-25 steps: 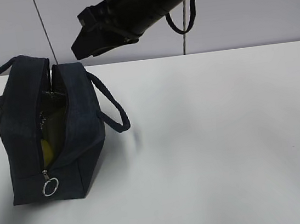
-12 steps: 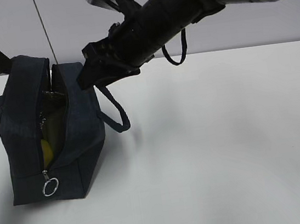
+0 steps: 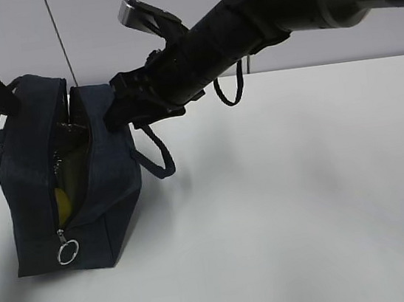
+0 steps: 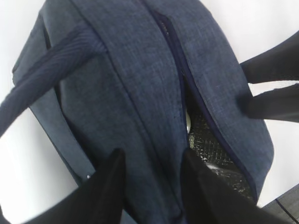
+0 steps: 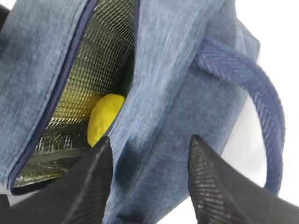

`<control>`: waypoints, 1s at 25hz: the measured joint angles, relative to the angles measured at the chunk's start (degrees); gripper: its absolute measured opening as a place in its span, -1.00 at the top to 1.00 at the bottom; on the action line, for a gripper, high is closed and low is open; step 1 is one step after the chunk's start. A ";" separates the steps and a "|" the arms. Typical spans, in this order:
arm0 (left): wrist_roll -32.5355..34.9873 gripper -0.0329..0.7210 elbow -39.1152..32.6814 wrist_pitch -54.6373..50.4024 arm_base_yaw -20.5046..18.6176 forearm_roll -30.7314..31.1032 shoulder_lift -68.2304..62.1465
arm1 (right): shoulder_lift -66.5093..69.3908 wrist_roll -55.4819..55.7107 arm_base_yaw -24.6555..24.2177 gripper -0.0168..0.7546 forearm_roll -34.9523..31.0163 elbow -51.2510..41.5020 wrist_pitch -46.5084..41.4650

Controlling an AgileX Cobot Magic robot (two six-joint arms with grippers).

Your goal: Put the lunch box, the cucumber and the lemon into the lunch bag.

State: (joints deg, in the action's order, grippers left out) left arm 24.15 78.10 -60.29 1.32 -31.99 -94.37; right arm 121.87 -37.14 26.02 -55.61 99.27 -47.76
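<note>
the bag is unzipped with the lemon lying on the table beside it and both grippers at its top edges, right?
Not quite: the lemon is inside the lunch bag, against the silver lining, as the right wrist view shows. The rest holds: the bag is unzipped, with the left gripper and right gripper at its top edges.

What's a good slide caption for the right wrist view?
Right gripper fingers straddle the lunch bag wall, lemon inside.

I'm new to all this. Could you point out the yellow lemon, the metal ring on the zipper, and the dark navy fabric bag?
yellow lemon (image 5: 105, 116): right wrist view, its exposed rounded side.
metal ring zipper pull (image 3: 68, 252): exterior view, the ring's rim.
dark navy fabric lunch bag (image 3: 24, 189): exterior view, left side panel.
</note>
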 joint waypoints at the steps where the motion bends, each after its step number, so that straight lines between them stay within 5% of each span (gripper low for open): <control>1: 0.00 0.20 0.00 0.00 0.00 0.00 -0.29 | 0.00 0.00 0.00 -0.06 0.00 0.00 0.26; 19: 0.00 0.20 0.00 0.84 1.12 1.18 -3.15 | 2.02 0.00 0.10 -0.03 -2.42 0.00 0.87; 25: 0.00 0.33 0.00 0.84 1.12 1.54 -3.15 | 2.19 -0.87 0.10 0.53 -3.10 0.00 0.54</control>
State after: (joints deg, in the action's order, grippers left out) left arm 24.15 78.10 -59.45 2.44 -30.46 -97.52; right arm 124.06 -38.01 26.12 -58.71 99.27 -47.22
